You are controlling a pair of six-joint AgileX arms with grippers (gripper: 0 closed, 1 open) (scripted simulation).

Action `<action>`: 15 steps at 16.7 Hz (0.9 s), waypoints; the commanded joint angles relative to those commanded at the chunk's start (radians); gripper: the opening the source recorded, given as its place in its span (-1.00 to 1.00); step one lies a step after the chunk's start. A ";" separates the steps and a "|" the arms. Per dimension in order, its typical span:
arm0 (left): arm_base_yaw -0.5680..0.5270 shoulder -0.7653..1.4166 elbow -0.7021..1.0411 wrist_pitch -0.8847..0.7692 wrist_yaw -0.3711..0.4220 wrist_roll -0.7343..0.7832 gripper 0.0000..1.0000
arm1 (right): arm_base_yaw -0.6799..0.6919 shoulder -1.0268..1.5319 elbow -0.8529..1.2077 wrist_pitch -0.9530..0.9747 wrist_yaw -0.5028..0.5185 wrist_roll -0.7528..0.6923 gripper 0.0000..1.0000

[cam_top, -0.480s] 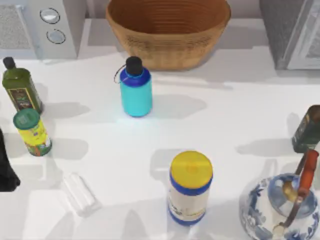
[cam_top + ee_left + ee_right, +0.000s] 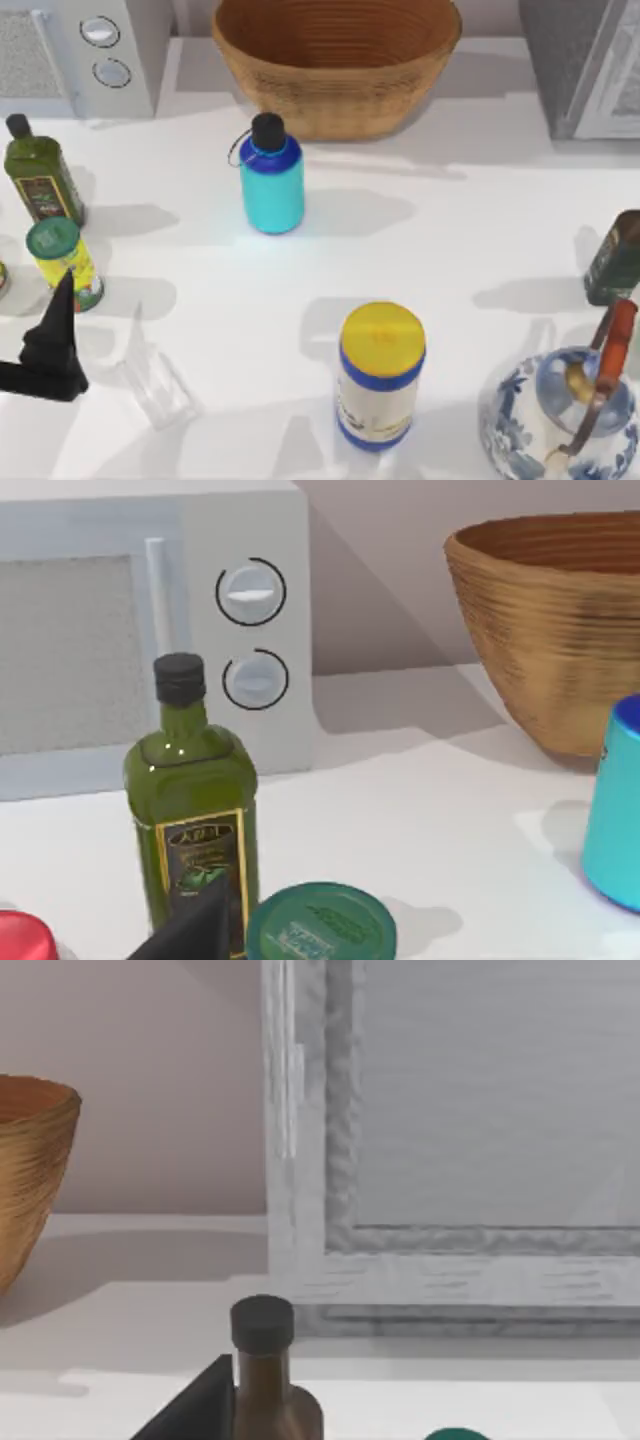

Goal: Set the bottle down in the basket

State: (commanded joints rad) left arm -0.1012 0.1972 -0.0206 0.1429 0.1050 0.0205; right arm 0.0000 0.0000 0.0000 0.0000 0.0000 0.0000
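The cyan bottle (image 2: 272, 180) with a black cap stands upright on the white table, just in front of the wicker basket (image 2: 335, 100), and its edge shows in the left wrist view (image 2: 615, 820). The basket (image 2: 560, 630) sits at the back centre. My left gripper (image 2: 100, 320) hovers open and holding nothing at the table's front left, well left of and nearer than the bottle. One dark fingertip (image 2: 195, 930) shows in its wrist view. My right gripper (image 2: 195, 1405) is parked off the right side, facing a dark bottle.
A green oil bottle (image 2: 40, 175) and a green-lidded yellow can (image 2: 62, 262) stand close to the left gripper. A yellow-lidded canister (image 2: 380, 378) stands front centre, a blue-white teapot (image 2: 560, 415) front right, a dark bottle (image 2: 615, 258) at the right edge. A microwave (image 2: 90, 50) stands back left.
My left gripper has come in from the left edge toward the right, its dark finger now rising beside the yellow can. The bottle has not moved.
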 joint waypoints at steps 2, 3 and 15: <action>-0.053 0.138 -0.002 0.095 0.058 0.008 1.00 | 0.000 0.000 0.000 0.000 0.000 0.000 1.00; -0.080 0.219 -0.001 0.149 0.089 0.011 1.00 | 0.000 0.000 0.000 0.000 0.000 0.000 1.00; -0.222 1.513 0.205 0.919 0.404 -0.028 1.00 | 0.000 0.000 0.000 0.000 0.000 0.000 1.00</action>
State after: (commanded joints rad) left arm -0.3232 1.7105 0.1840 1.0616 0.5093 -0.0079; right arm 0.0000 0.0000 0.0000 0.0000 0.0000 0.0000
